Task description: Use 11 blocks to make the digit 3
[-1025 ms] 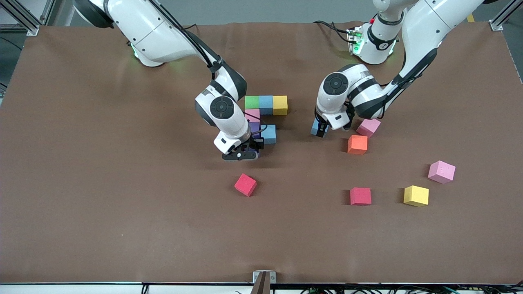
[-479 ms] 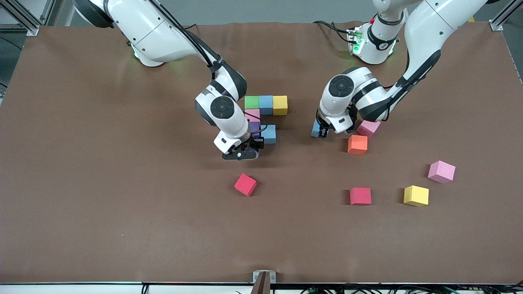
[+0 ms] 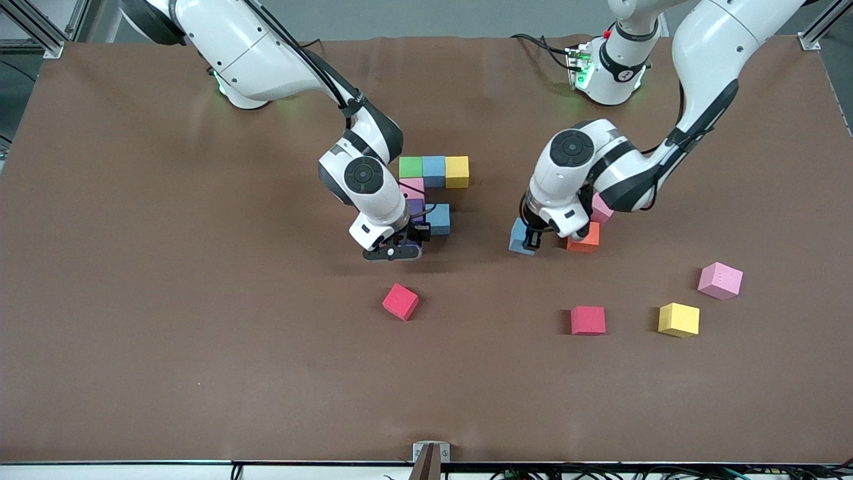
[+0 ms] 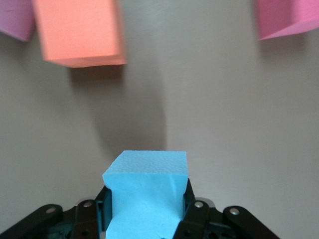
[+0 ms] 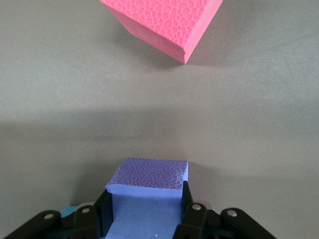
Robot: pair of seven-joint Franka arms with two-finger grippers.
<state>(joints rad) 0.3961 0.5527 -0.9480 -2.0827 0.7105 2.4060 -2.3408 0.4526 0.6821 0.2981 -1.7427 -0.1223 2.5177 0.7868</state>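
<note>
Blocks: digit 3 part-built, two cubes in transit.

Left end effector (image 3: 530,237) clamped on light blue block (image 3: 520,238); right end effector (image 3: 393,252) clamped on purple block (image 5: 148,195); next, seat against column.

The right arm reaches from its base toward mid-bench, wrist bent down, its end effector (image 3: 393,252) low at the bench surface, fingers clamped on a purple block (image 5: 147,191). The left arm arches out from its own base and folds back at the elbow, wrist pointing down; its end effector (image 3: 531,239) hangs low with fingers pressed against both sides of a light blue block (image 4: 147,191).
</note>
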